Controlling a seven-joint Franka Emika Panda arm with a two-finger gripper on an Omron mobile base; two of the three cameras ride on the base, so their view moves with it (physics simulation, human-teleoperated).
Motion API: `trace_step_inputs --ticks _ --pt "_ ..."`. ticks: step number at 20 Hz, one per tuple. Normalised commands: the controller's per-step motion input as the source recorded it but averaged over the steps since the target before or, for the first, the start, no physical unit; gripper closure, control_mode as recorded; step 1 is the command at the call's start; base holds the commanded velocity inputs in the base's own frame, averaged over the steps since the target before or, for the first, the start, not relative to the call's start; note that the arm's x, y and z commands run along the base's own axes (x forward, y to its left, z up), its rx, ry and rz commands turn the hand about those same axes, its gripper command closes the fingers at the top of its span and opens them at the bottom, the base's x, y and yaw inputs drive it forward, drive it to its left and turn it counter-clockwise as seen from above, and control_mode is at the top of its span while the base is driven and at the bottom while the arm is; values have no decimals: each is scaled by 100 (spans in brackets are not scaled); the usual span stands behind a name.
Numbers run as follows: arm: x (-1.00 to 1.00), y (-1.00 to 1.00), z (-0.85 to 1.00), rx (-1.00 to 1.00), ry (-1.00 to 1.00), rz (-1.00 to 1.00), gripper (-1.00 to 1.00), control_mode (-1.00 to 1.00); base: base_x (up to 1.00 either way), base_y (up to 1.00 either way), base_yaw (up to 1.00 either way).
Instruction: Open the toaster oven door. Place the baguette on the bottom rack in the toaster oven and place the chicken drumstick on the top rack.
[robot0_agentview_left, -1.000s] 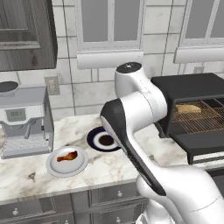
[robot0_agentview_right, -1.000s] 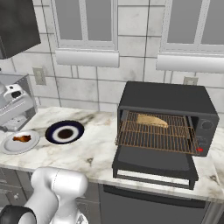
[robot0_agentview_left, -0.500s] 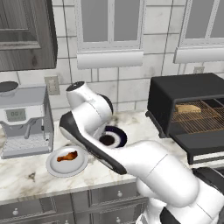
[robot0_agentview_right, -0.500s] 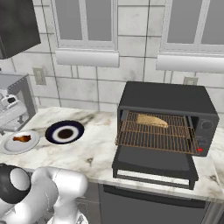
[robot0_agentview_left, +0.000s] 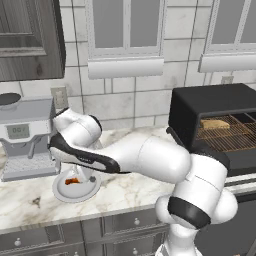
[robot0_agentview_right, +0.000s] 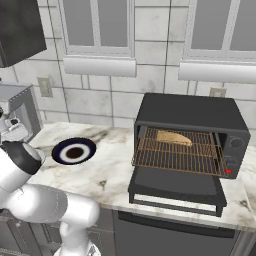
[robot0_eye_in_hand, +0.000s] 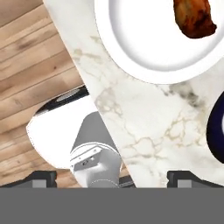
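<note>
The arm reaches left for the meat while the bread sits in the oven.

The big black boxy toaster oven (robot0_agentview_right: 192, 131) is at the right, and its flat black door (robot0_agentview_right: 175, 184) hangs down open so food can go in. The tan baguette (robot0_agentview_right: 174, 138) lies on a wire rack inside. The small reddish-brown chicken drumstick (robot0_eye_in_hand: 193, 16) waits on a round white plate (robot0_eye_in_hand: 144, 48) at the upper right of the hand view. The gripper (robot0_eye_in_hand: 112, 178) hangs above the marble counter (robot0_eye_in_hand: 148, 122), fingers spread wide, holding nothing, likely ready to pick up the drumstick.
</note>
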Motion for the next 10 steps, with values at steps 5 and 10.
trace_step_inputs --ticks 5,10 --pt "42 29 -52 -6 8 12 -100 -100 0 0 0" --pt "31 18 -44 -2 3 12 -100 -100 0 0 0"
